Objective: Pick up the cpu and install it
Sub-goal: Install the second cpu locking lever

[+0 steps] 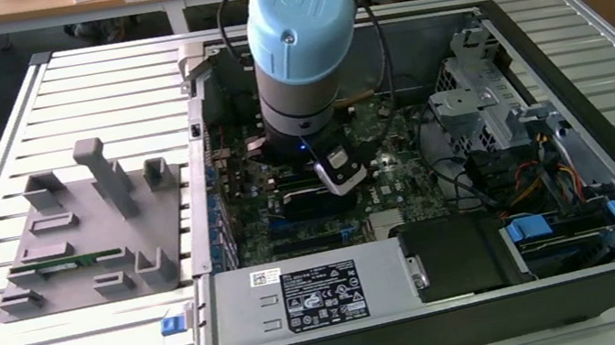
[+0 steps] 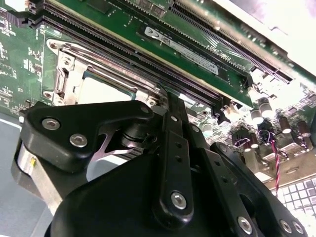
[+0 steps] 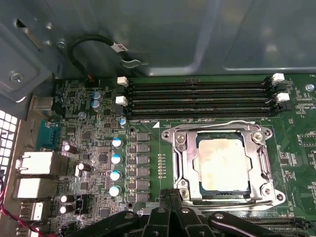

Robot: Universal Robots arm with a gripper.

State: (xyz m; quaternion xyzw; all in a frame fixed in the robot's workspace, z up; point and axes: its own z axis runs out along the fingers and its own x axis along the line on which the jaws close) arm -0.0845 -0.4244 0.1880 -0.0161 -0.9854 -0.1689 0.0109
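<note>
The cpu (image 3: pixel 222 163), a small square chip with a silvery, stained top, lies flat inside the metal socket frame (image 3: pixel 180 163) on the green motherboard. A corner of the cpu (image 2: pixel 101 89) also shows in the second wrist view, just beyond the black gripper links. My gripper (image 3: pixel 177 193) hangs just beside the socket's edge, its two black fingers (image 3: pixel 170 200) pressed together and holding nothing. In the exterior view the arm reaches down into the open computer case, and the gripper (image 1: pixel 336 191) sits low over the board, hiding the socket.
Long memory slots (image 3: pixel 197 94) run beside the socket, with capacitors (image 3: pixel 116 168) on the other side. The case walls, a power supply (image 1: pixel 302 298) and a drive cage (image 1: pixel 483 108) hem in the board. A grey fixture plate (image 1: pixel 86 254) with a green memory stick (image 1: pixel 74 262) lies outside the case.
</note>
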